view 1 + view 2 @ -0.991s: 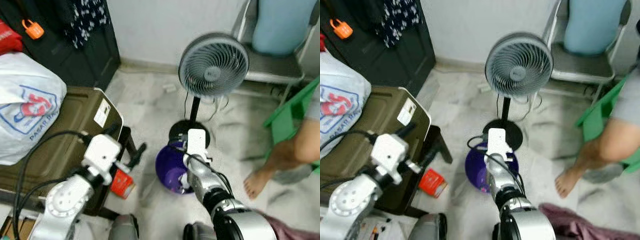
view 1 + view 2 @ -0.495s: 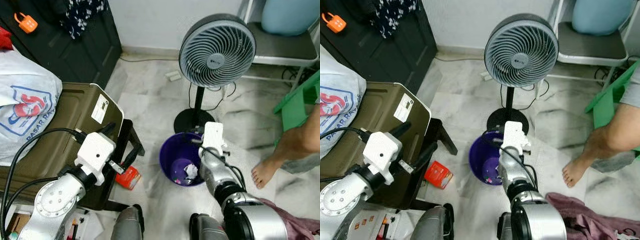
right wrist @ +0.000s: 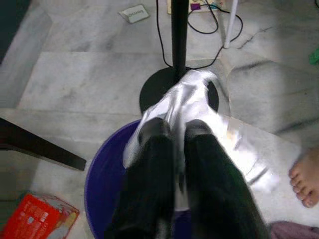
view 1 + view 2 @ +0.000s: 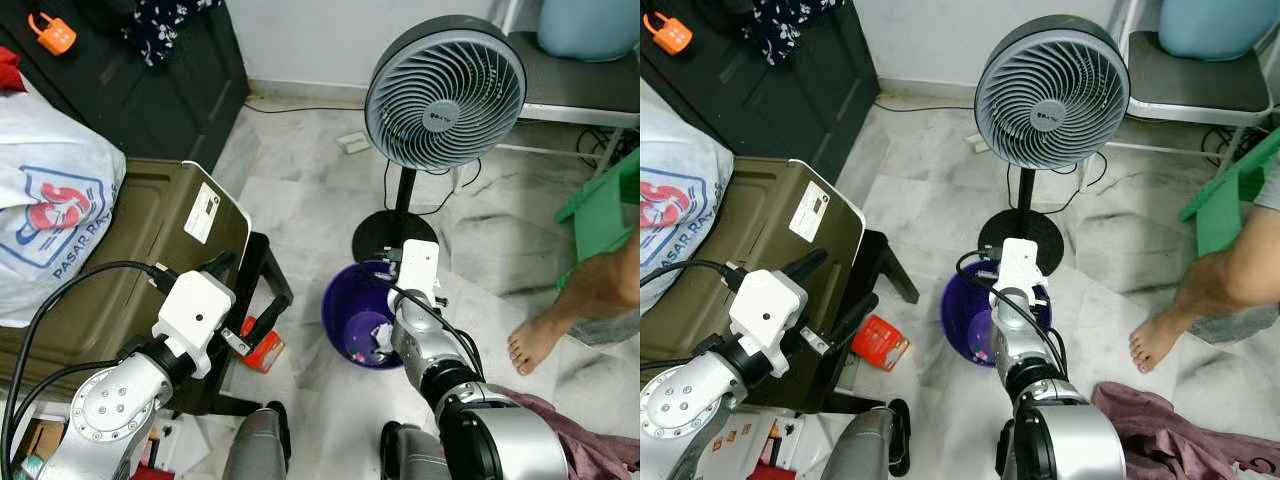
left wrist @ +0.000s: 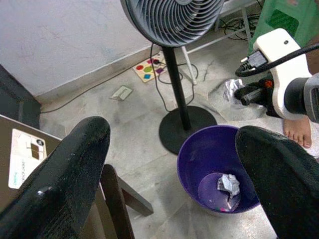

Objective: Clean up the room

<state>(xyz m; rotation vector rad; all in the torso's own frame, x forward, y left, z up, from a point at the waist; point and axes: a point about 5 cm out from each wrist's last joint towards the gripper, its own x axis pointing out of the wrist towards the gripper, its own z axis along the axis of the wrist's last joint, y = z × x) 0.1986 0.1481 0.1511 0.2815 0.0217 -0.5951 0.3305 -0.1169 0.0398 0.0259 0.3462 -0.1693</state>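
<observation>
Right wrist view showed the right gripper pinching a silver wrapper between its 2 fingers, held over the rim of the purple bin beside the fan base. The step looked like dropping litter; next it probably needed to part its fingers above the bin. The left gripper was spread wide, empty.

Pale marble-patterned floor, plain white wall at the far side, dark cabinet at far left, grey pedestal fan in the middle, metal-framed chair far right, green stool right
</observation>
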